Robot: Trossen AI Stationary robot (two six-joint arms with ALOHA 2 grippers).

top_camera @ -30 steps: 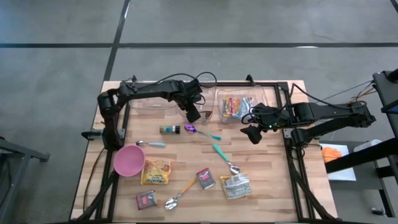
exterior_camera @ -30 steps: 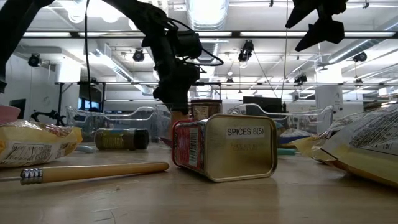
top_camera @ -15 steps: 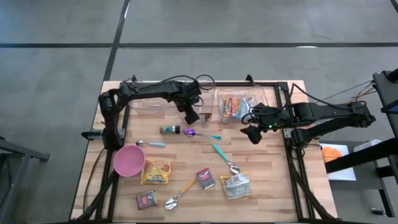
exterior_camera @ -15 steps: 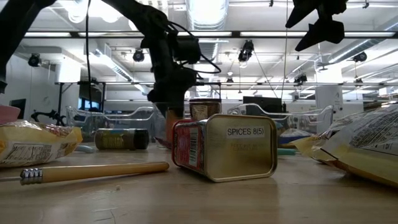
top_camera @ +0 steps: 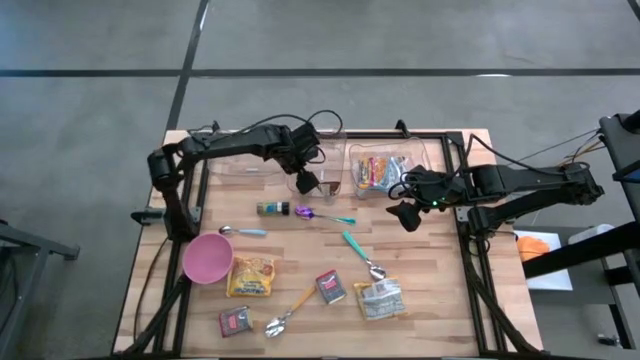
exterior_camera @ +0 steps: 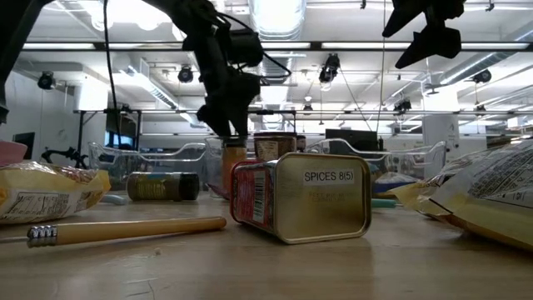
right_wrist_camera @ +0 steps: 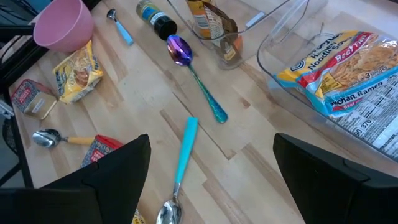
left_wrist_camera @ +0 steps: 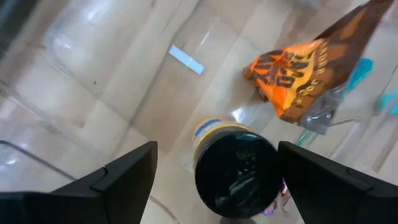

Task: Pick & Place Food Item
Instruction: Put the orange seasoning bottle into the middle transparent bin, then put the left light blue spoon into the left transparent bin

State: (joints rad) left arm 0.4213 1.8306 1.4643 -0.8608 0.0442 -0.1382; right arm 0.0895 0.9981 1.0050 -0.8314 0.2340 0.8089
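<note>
- The left hand (top_camera: 308, 178) hangs over the near left part of the middle clear bin at the far side of the surface (top_camera: 440, 290), its fingers spread apart with nothing between them.
- Directly below it, in the left wrist view, a jar with a black lid (left_wrist_camera: 235, 167) stands upright on the bin floor; it reads as a food item just set down, which would explain the open fingers above it.
- Beside the jar in the same bin lies a crumpled orange-and-brown snack bag (left_wrist_camera: 306, 61), so this bin appears to be where food is collected.
- The right hand (top_camera: 405, 213) hovers clear of the surface beside the right clear bin (top_camera: 440, 150), fingers wide and empty; it looks to be waiting.
- That bin holds a ramen noodle packet (right_wrist_camera: 345, 68).
- Still out on the surface: a small spice bottle (top_camera: 273, 208) on its side, a purple spoon (top_camera: 322, 213), a teal-handled spoon (top_camera: 360, 255), a pink bowl (top_camera: 207, 259), a yellow snack packet (top_camera: 251, 276), a spice tin (exterior_camera: 300, 198) and a silver pouch (top_camera: 380, 299) towards the near edge.
- I judge the remaining food packets as still to be moved.
</note>
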